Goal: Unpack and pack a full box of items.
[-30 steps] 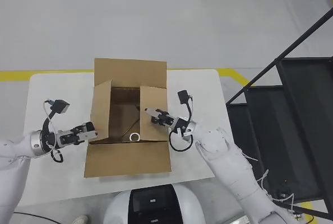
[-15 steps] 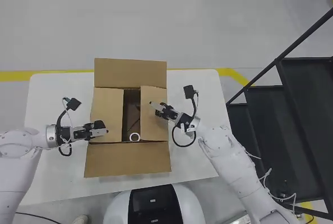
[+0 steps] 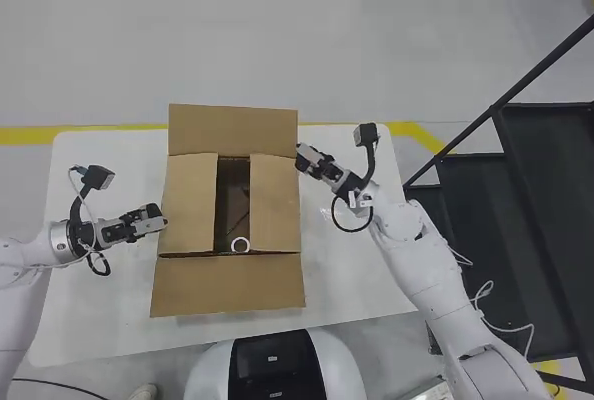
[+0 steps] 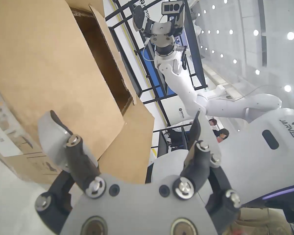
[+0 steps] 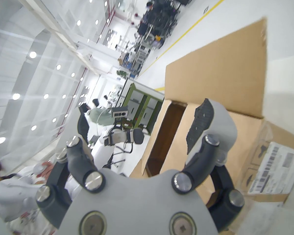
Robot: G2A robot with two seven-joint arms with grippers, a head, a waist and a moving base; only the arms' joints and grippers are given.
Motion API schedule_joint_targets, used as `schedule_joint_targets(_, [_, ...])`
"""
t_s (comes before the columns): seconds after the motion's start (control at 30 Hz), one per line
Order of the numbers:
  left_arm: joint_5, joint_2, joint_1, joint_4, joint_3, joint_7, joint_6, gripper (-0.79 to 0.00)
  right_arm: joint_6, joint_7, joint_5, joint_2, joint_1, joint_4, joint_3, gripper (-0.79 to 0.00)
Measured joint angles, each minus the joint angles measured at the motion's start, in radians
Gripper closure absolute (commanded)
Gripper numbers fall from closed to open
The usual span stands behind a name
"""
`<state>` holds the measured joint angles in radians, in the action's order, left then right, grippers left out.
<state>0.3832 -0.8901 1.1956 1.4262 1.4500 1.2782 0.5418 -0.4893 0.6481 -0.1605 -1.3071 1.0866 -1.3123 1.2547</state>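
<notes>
**Table (image 3: 97, 310), white: 1.** It carries the box at its middle.

**Box (image 3: 197, 256), brown cardboard: 1.** It stands upright at mid-table, nearer the far edge than the near edge.

**Flaps: 4.**
- The far flap (image 3: 232, 128) is laid outward toward the table's far edge.
- The near flap (image 3: 227, 285) is laid outward toward the near edge.
- The left side flap (image 3: 189, 205) and the right side flap (image 3: 275, 200) are folded inward over the opening. They do not meet, and a narrow dark gap (image 3: 233, 200) runs between them from the far side to the near side.

**Item seen in the box: 1.** A small white ring (image 3: 241, 245) lies in the gap at its near end, against the near wall. Whatever else is inside is too dark to tell.

**Labels (image 5: 272, 170), white, printed: 2.** One is stuck on the box's right outer wall and one on its left outer wall.

**Left gripper (image 3: 154, 216): 1.** It is over the table's left half, just beside the box's left wall and pointing at it. Whether it touches the wall cannot be told. In its own wrist view the left gripper (image 4: 125, 121) has its two fingers wide apart with nothing held between them.

**Right gripper (image 3: 303, 154): 1.** It is at the box's far right corner, where the right side flap meets the far flap. Whether it touches the cardboard cannot be told. In its own wrist view the right gripper (image 5: 143, 113) has its two fingers spread apart and holds nothing.

**Black stair frame (image 3: 517, 200): 1.** It stands off the table's right edge.

**Yellow floor line (image 3: 17, 134): 1.** It runs beyond the table's far edge.
</notes>
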Motion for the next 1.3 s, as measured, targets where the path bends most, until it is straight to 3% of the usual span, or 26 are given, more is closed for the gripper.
schedule_joint_targets(0.1, [0.0, 0.0, 0.0, 0.0, 0.0, 0.0, 0.0, -0.785, 0.005, 0.161, -0.112, 0.013, -0.015, 0.028, 0.042, -0.785])
schedule_joint_targets(0.23, [0.0, 0.0, 0.0, 0.0, 0.0, 0.0, 0.0, -0.785, -0.007, 0.248, -0.182, 0.026, -0.011, 0.032, 0.089, -0.785])
schedule_joint_targets(0.83, [0.0, 0.0, 0.0, 0.0, 0.0, 0.0, 0.0, -0.785, -0.029, 0.209, -0.142, 0.028, -0.019, 0.058, 0.096, -0.785])
schedule_joint_targets(0.9, [0.0, 0.0, 0.0, 0.0, 0.0, 0.0, 0.0, -0.785, -0.083, 0.155, -0.056, 0.025, -0.054, 0.109, 0.078, -0.785])
schedule_joint_targets(1.13, [0.0, 0.0, 0.0, 0.0, 0.0, 0.0, 0.0, -0.785, -0.266, 0.168, 0.013, -0.003, -0.26, 0.411, -0.03, -0.785])
schedule_joint_targets(1.3, [0.0, 0.0, 0.0, 0.0, 0.0, 0.0, 0.0, -0.785, -0.395, 0.05, 0.12, -0.028, -0.389, 0.621, -0.088, -0.785])
